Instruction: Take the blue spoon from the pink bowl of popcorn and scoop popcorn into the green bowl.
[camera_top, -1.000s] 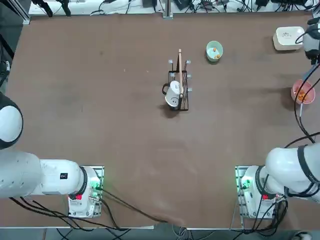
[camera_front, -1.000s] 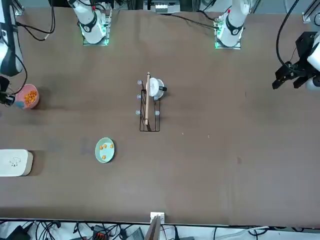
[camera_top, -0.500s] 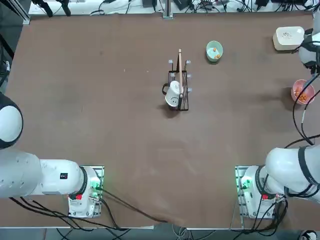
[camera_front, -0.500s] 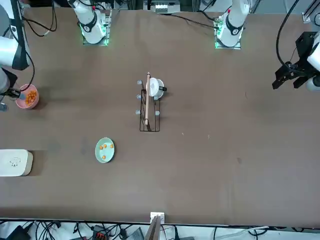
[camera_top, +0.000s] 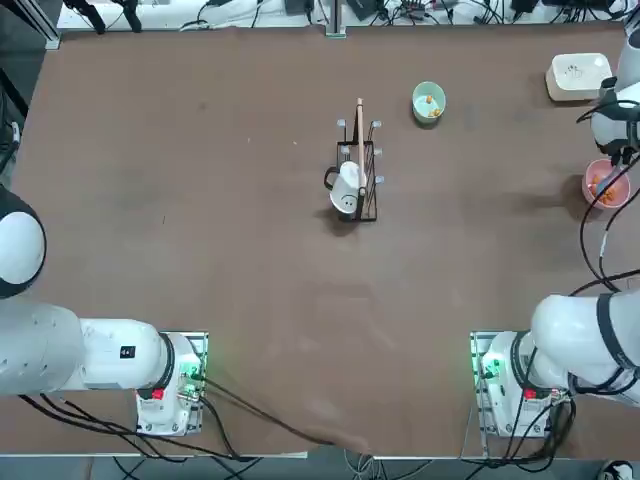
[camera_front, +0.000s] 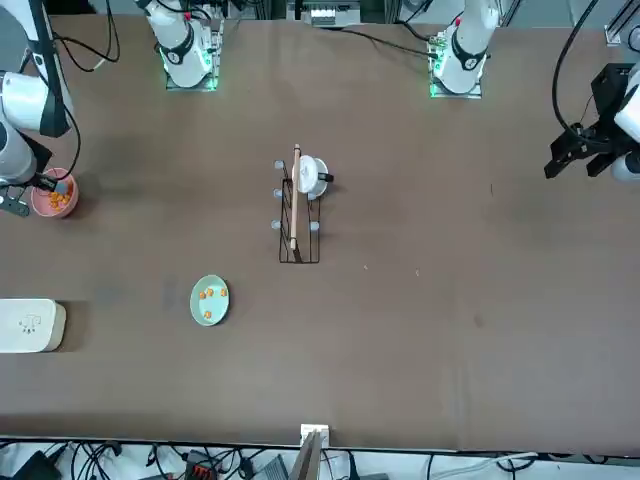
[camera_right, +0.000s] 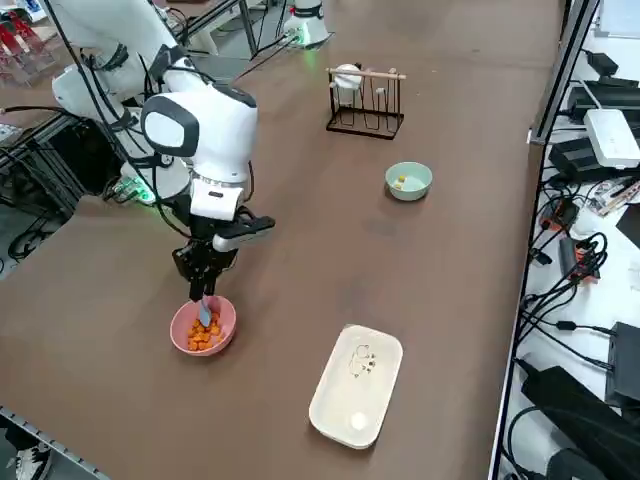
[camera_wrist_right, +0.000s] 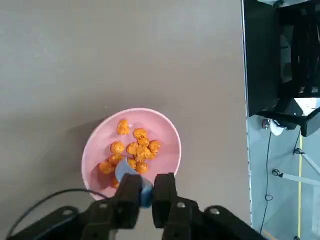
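Claw (camera_wrist_right: 147, 185) of the right arm is closed on the blue spoon (camera_wrist_right: 123, 167), which fills the narrow gap between its two fingers, while the spoon's scooping end lies among the popcorn (camera_wrist_right: 142, 151) in the pink bowl (camera_wrist_right: 104, 142). How firmly it is pinched cannot be told, and that is likely the first weak point: a slim plastic handle may pivot when the scoop pushes against the crumbly pieces, tipping the scoop and shedding the load. The pink bowl is light-looking and nothing is seen to brace it, so a push on its wall could slide it along the tabletop (camera_right: 280, 395) or tilt it. Driving too low could jam the spoon against the bottom; skimming too high could bring up little or nothing. Whether any popcorn sits in the scoop is unclear. The green bowl (camera_right: 417, 180) stands well apart, with a few pieces inside, so the carry is long, and a tilt or a jerk on the way could drop popcorn beside it. Its opening is small, too, and turning the spoon short of the rim would probably spill the serving outside.
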